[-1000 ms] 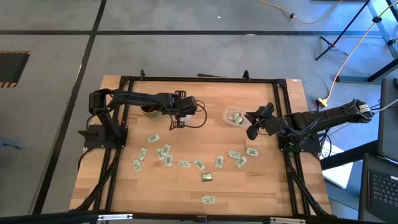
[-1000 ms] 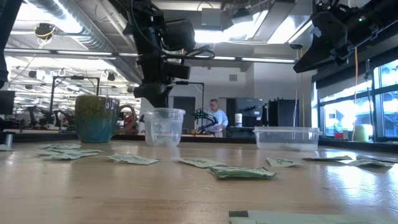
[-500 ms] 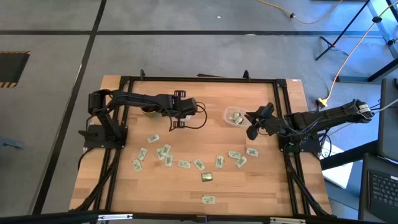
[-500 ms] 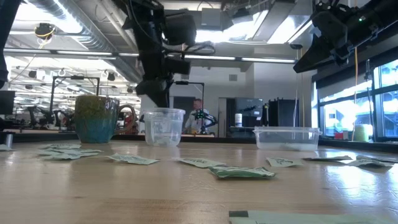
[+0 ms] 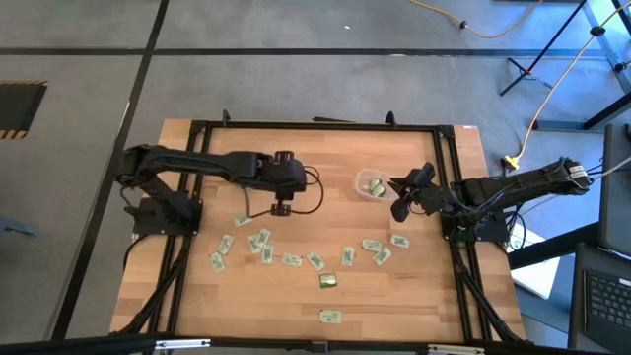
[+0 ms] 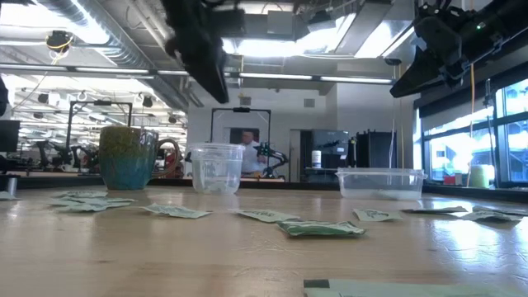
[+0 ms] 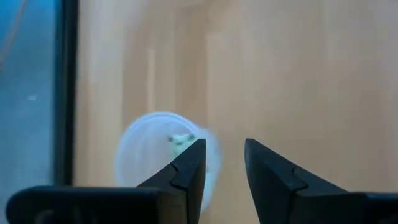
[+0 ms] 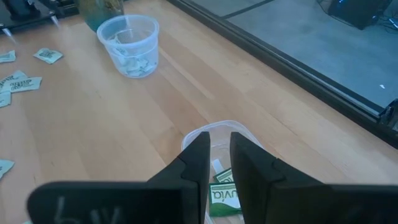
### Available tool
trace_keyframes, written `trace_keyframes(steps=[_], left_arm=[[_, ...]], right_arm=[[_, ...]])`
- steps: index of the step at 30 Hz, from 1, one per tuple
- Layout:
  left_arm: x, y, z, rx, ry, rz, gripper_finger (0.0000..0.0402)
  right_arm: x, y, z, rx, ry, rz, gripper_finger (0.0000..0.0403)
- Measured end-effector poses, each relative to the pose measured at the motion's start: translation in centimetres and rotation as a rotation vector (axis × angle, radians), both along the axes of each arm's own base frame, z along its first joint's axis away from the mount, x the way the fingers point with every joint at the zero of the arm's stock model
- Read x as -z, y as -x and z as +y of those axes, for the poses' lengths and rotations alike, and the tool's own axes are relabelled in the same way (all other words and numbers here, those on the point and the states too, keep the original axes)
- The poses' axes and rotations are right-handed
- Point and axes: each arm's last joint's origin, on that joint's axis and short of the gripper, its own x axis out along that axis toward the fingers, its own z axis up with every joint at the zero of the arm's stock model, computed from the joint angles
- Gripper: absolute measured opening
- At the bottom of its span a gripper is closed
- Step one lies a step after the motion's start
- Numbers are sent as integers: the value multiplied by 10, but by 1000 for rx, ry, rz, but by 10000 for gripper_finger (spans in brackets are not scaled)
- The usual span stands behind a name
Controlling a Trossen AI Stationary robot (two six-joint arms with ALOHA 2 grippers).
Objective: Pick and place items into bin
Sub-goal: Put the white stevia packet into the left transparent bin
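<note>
Several small green-and-white packets [image 5: 292, 259] lie flat on the near half of the wooden table, with one darker olive-gold packet [image 5: 328, 281] among them. More packets sit in the clear bin [image 5: 372, 184] and in the clear cup [image 8: 129, 43]. My left gripper [image 5: 281, 202] hangs open high over the table. In the left wrist view, the cup [image 7: 158, 152] is just beside one of its fingers. My right gripper [image 5: 396, 197] hovers above the bin's near right edge. Its fingers are a narrow gap apart [image 8: 219, 149] and hold nothing.
A green ceramic mug [image 6: 128, 157] stands beside the cup [image 6: 216, 167], toward the far left. A black frame rail [image 5: 315, 126] runs around the table. There is bare wood between the cup and the bin [image 6: 379, 181]. A person moves in the room beyond the table.
My left gripper has risen from just above the cup until it is in the upper part of the low view. It has also shifted slightly toward the table's near edge. The right arm, the cup and the packets have kept still.
</note>
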Motion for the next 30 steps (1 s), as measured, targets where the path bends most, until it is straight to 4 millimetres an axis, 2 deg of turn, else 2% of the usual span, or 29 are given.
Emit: trace_keyframes(steps=[6,13,16,21,30], left_arm=[[-21,29,-15,-49,178,5,119],[-19,57,-33,-166,278,191,130],[-5,62,-41,-178,278,243,136],[30,70,-47,-230,257,305,139],[86,92,-45,-350,239,374,141]], right_arm=[[0,0,0,1,-1,0,67],[0,0,0,2,-2,-1,67],[0,0,0,2,-2,-1,67],[0,0,0,2,-3,-2,67],[-1,-1,0,4,-8,-15,67]])
